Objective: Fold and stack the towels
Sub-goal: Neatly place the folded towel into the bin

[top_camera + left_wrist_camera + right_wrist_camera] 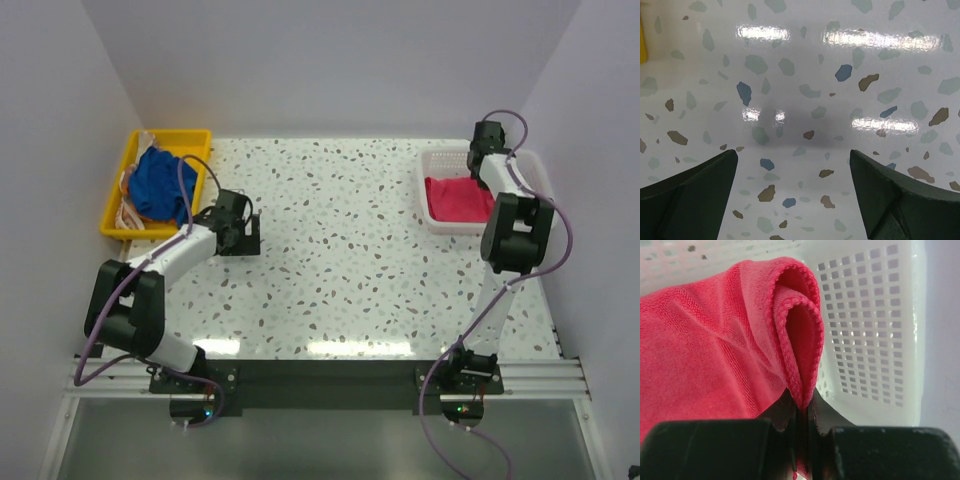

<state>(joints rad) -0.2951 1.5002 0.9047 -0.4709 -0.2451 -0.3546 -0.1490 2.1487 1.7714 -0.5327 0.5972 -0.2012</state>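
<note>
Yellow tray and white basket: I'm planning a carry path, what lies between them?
Top view: bare speckled table, except the open left hand near the yellow tray.

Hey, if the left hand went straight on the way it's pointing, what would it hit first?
Most likely the speckled table: the open left hand points down at it, and its wrist view shows nothing in between. How far off it is remains unclear.

White-and-black left arm (175,250) and right arm (497,300), purple cables (183,190), dark jaws.
</note>
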